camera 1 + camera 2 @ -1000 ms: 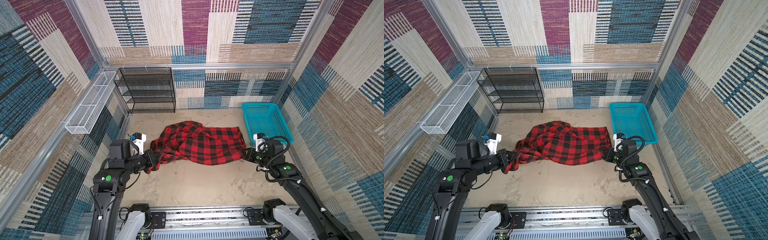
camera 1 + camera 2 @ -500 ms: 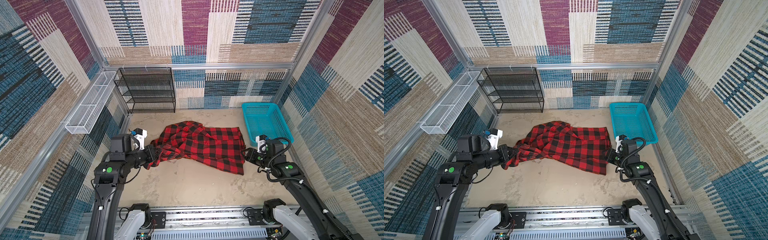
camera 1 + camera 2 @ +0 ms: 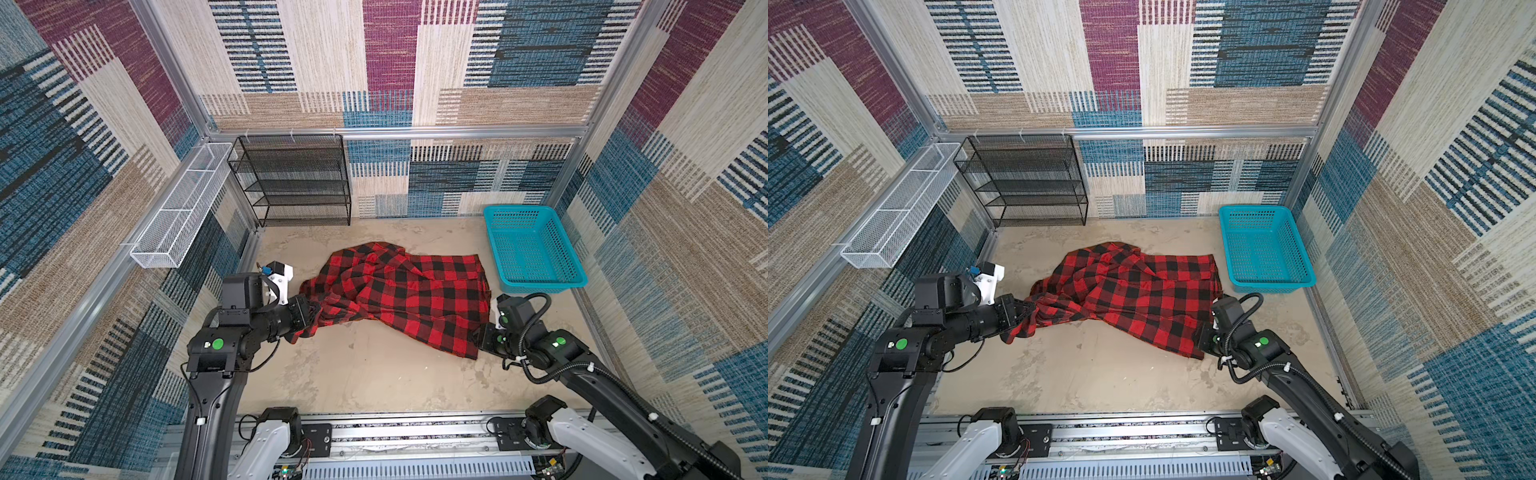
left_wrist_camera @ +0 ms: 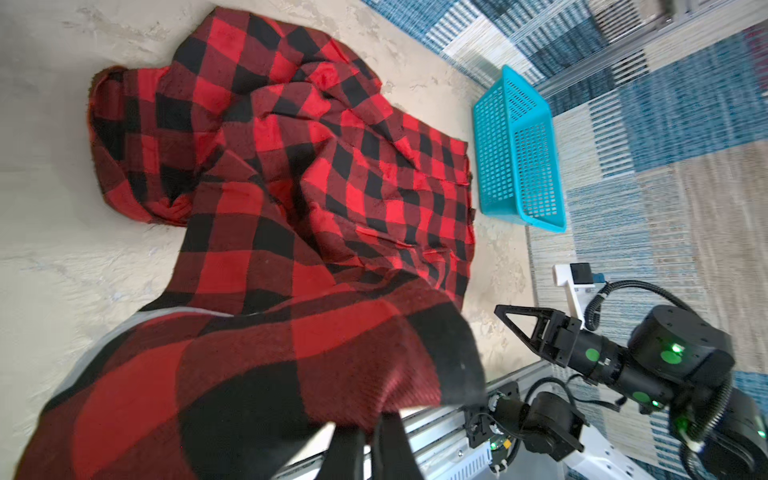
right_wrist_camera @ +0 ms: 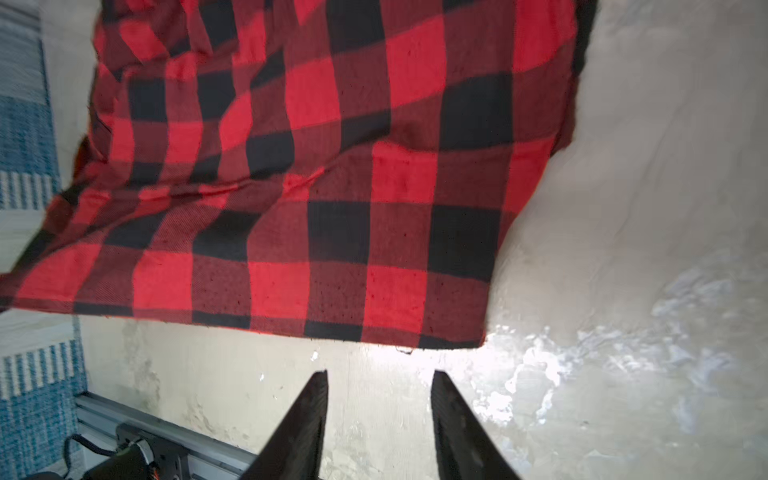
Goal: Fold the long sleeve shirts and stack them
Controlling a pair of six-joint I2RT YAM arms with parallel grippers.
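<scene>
- Right gripper [image 5: 378, 376] has just let go of the shirt [image 3: 399, 291]: jaws apart now, empty, the hem lying just ahead of the tips.
- That shirt sprawls crumpled just beside the teal basket [image 3: 540, 286], on its left in both top views.
- Left gripper [image 3: 311, 311] stays clamped on the bunched end farthest from the basket.

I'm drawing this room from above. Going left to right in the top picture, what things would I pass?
White wire mesh tray on the wall → black metal mesh shelf rack → red-and-black checked flannel shirt → turquoise plastic basket.
</scene>
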